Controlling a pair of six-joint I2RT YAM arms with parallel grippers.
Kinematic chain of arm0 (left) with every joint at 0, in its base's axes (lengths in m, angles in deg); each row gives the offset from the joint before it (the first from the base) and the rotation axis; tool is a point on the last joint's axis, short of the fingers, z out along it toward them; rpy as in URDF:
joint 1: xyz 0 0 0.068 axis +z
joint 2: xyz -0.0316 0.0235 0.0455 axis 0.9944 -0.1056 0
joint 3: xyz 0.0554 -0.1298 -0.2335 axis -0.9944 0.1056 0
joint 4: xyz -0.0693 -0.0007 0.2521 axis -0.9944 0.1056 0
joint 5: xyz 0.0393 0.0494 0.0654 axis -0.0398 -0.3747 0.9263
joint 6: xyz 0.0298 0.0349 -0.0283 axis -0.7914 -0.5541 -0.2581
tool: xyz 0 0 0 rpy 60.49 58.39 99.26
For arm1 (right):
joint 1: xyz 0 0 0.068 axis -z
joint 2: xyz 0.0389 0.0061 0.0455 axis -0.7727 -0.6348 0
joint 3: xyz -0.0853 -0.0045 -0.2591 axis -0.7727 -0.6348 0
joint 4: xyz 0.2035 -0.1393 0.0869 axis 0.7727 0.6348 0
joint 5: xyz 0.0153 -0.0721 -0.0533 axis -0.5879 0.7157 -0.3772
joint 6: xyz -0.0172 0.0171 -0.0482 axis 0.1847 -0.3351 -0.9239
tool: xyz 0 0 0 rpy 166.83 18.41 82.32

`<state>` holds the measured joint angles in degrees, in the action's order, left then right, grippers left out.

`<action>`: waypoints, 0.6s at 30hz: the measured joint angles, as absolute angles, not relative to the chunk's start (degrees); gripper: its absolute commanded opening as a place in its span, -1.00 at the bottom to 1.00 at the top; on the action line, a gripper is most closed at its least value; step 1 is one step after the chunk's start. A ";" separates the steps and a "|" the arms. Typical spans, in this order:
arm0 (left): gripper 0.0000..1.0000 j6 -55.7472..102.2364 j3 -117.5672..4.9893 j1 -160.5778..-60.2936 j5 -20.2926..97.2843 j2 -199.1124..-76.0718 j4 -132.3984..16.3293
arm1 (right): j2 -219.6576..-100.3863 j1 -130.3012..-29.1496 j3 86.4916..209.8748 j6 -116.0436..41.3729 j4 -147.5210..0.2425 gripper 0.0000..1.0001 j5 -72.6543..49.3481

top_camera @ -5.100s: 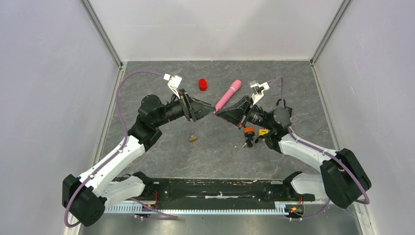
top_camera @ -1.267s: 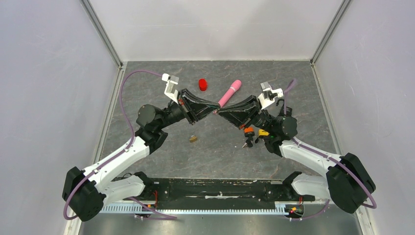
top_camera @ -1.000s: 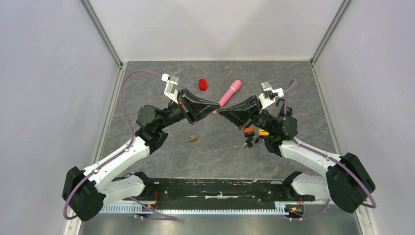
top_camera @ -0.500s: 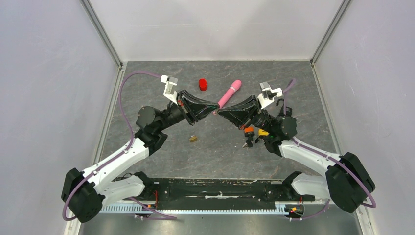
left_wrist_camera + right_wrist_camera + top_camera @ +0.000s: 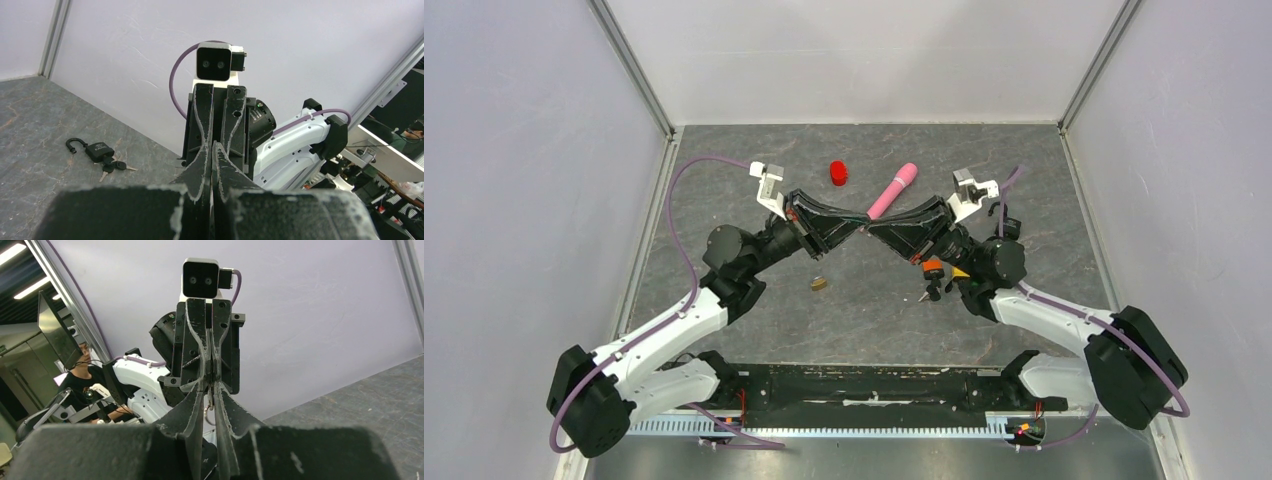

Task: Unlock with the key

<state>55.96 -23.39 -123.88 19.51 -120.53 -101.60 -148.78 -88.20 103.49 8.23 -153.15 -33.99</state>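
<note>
Where the two arms reach in over the grey stone-patterned table (image 5: 724, 160), the left arm (image 5: 674, 325) and the right arm (image 5: 1054, 310) meet tip to tip above its middle. The left gripper (image 5: 860, 222) has its fingers pressed flat together. The right gripper (image 5: 874, 225), facing it, shows a slim gap between its fingers in its own wrist view.

Far of the grippers a pink tube (image 5: 892, 190) lies slanted on the table. The padlock (image 5: 98, 151) lies on the table beside the right arm's wrist, in neither claw, and its shackle looks swung open. A red cap (image 5: 838, 173) stands to the left of the pink tube, apart from it. Near and left of the meeting point lies a small brass piece (image 5: 819, 284). The keys (image 5: 114, 165) touch the padlock's body.

Where the fingertips meet, a thin sliver of metal (image 5: 210, 402) shows. It is too small to name, and which claw grips it cannot be told.
</note>
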 measured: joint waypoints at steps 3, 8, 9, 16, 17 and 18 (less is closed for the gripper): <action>-0.96 55.96 -23.04 -124.12 20.76 -120.53 -102.02 | -149.18 -88.84 103.05 8.84 -153.52 -0.70 -32.79; -0.95 55.98 -22.80 -124.30 22.35 -120.53 -103.02 | -149.22 -89.54 102.31 9.08 -153.59 -0.83 -31.58; -0.96 56.00 -22.69 -124.34 22.73 -120.55 -103.33 | -149.22 -89.67 102.18 9.10 -153.67 -0.86 -31.30; -0.96 56.77 -22.18 -125.10 23.80 -121.21 -105.49 | -149.42 -89.84 101.70 9.30 -154.94 -0.78 -30.75; -0.95 56.83 -22.16 -125.23 23.99 -121.32 -105.84 | -149.48 -89.84 101.70 9.37 -155.23 -0.75 -30.71; -0.96 56.92 -22.16 -125.41 24.17 -121.43 -106.15 | -149.55 -89.84 101.70 9.45 -155.53 -0.73 -30.64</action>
<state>56.92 -22.16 -125.41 24.17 -121.43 -106.15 -149.55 -89.84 101.70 9.45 -155.53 -30.64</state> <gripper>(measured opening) 0.027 0.103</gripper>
